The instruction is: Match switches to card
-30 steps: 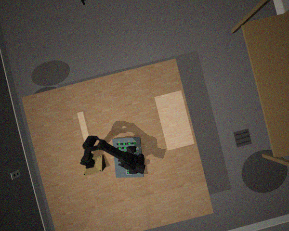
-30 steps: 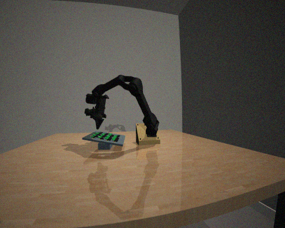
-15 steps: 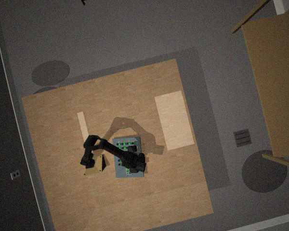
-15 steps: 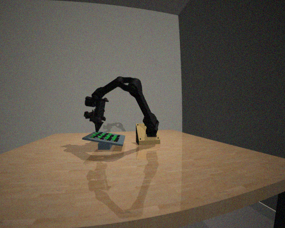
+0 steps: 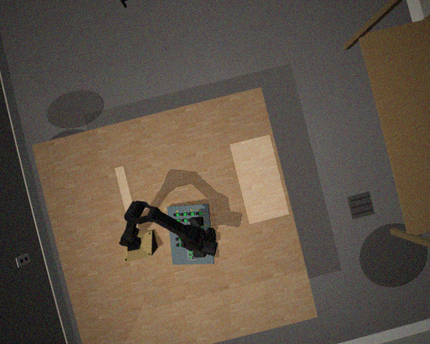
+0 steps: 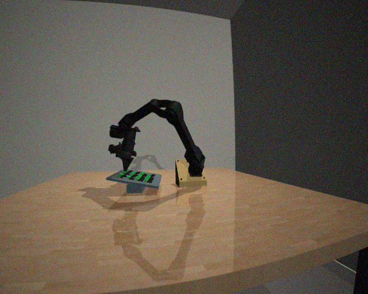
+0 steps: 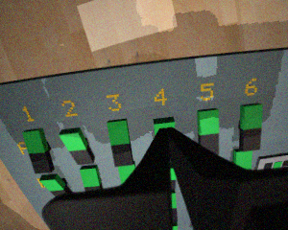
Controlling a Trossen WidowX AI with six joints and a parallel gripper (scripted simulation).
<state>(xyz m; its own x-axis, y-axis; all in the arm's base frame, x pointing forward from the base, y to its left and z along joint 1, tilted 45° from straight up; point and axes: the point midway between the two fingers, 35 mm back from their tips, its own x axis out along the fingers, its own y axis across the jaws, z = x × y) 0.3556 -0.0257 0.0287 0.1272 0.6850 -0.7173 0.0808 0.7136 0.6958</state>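
Note:
The blue-grey switch panel (image 5: 178, 256) (image 6: 113, 177) (image 7: 110, 79) lies on the wooden table and carries rows of green and dark grey rocker switches. In the wrist view the far row is numbered 1 to 6. My gripper (image 6: 126, 168) (image 7: 165, 133) is shut with nothing in it. Its tip stands just over the far-row switch under number 4 (image 7: 163, 124), and I cannot tell whether they touch. The fingers hide that switch's near half and much of the nearer rows. A corner of the small card (image 7: 277, 162) shows at the right edge, mostly hidden.
The arm's tan base mount (image 5: 141, 251) (image 6: 186, 180) stands beside the panel. A pale rectangle (image 5: 259, 179) and a pale strip (image 5: 122, 186) lie flat on the table top, the rectangle beyond the panel and the strip on the arm base's side of it. The arm (image 5: 170, 222) covers much of the panel from above.

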